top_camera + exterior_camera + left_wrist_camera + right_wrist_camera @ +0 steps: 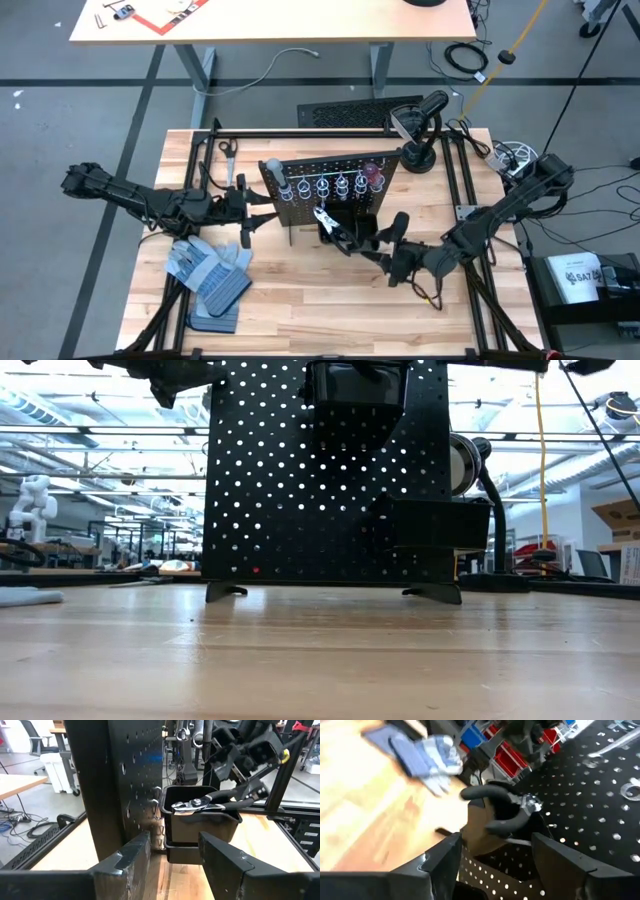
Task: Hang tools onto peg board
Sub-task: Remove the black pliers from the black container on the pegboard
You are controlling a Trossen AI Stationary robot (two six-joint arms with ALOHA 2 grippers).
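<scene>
Pliers (210,802) lie across the bin (200,827), hidden in low view.

Wooden table (300,290), upright peg board (330,190), gloves (210,272), possibly scissors (228,150)

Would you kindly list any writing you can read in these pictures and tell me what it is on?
White label on the black box at the table's right edge: printed letters, too small to read.
Papers on the far desk: markings, too small to read.
Peg board, bin, pliers, gloves: no writing visible.
</scene>
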